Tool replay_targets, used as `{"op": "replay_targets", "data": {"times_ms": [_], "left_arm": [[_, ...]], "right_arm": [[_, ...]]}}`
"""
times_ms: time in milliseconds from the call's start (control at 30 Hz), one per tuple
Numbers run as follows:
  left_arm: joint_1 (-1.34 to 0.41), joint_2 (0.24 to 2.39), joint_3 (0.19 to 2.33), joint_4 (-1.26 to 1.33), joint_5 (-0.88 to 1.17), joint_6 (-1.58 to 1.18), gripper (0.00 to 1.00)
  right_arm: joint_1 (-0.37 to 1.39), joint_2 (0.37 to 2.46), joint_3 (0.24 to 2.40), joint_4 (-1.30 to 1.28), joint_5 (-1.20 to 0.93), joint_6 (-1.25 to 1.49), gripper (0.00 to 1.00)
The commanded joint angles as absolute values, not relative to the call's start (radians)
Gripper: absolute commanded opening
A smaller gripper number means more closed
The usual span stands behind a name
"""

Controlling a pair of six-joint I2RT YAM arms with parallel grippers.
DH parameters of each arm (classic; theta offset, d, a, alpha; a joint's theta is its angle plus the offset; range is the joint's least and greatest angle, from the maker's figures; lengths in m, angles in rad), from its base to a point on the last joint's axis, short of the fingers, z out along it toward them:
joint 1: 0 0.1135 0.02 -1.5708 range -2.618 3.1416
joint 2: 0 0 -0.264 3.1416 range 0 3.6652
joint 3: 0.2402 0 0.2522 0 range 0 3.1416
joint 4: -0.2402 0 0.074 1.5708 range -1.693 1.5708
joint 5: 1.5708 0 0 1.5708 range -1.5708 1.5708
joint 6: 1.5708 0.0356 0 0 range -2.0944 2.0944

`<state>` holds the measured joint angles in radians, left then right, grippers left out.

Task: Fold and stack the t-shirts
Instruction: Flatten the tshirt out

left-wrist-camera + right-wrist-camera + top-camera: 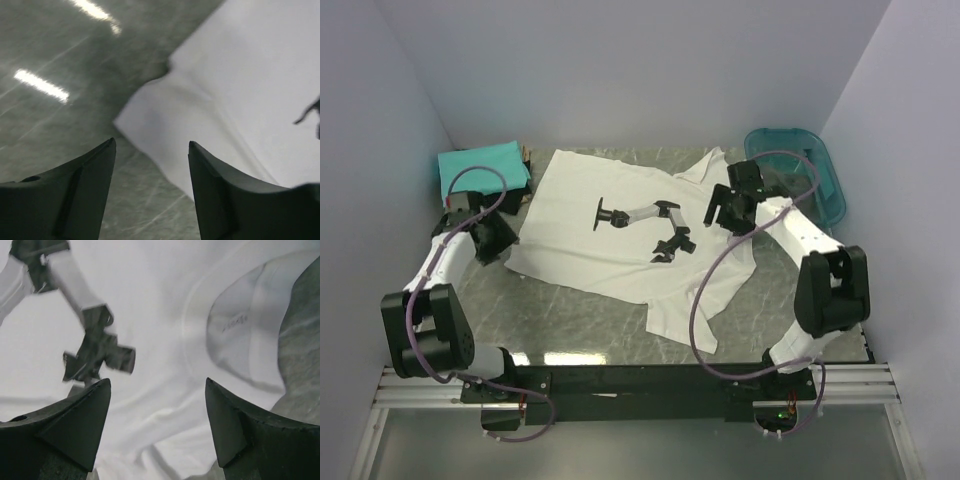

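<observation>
Shirt, white (620, 225): spread flat mid-frame on table (570, 320), print up, lower-right part rumpled. Teal shirt (480, 165) folded, upper left. Left gripper (151, 145): parted, empty, over cloth corner at white shirt's left edge. Right gripper (157, 382): wide, empty, above collar. Risk of pinching bare table or nothing if closed short of hem. Risk of skewed fold from uneven lift, of cloth dragged toward tub (820, 180).

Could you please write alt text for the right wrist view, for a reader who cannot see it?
The open right gripper hovers over a white cloth t-shirt, its black-and-grey robot-arm print at upper left, its collar at upper right; grey marbled table at right.
</observation>
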<state>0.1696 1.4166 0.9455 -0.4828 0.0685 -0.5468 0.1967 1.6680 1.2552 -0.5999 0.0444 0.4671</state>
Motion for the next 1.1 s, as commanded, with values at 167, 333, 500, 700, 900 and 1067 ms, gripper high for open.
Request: {"op": "replay_targets", "data": {"times_ms": [167, 333, 500, 700, 900, 1067], "left_arm": [[0.262, 1.371, 0.859, -0.508, 0.008, -0.500, 0.57], [0.275, 1.425, 0.857, -0.476, 0.012, -0.495, 0.56], [0.275, 1.486, 0.879, -0.445, 0.067, -0.509, 0.52], [0.276, 1.535, 0.873, -0.404, 0.089, -0.532, 0.51], [0.276, 1.557, 0.861, -0.379, 0.087, -0.531, 0.51], [0.276, 1.589, 0.868, -0.361, 0.081, -0.531, 0.45]], "right_arm": [[0.258, 1.392, 1.037, -0.600, 0.009, 0.520, 0.82], [0.259, 1.302, 0.977, -0.627, 0.011, 0.538, 0.82], [0.261, 1.235, 0.957, -0.661, 0.005, 0.564, 0.82], [0.261, 1.197, 0.940, -0.690, 0.038, 0.587, 0.82], [0.259, 1.174, 0.913, -0.693, 0.043, 0.603, 0.82], [0.261, 1.152, 0.893, -0.692, 0.044, 0.618, 0.82]]}}
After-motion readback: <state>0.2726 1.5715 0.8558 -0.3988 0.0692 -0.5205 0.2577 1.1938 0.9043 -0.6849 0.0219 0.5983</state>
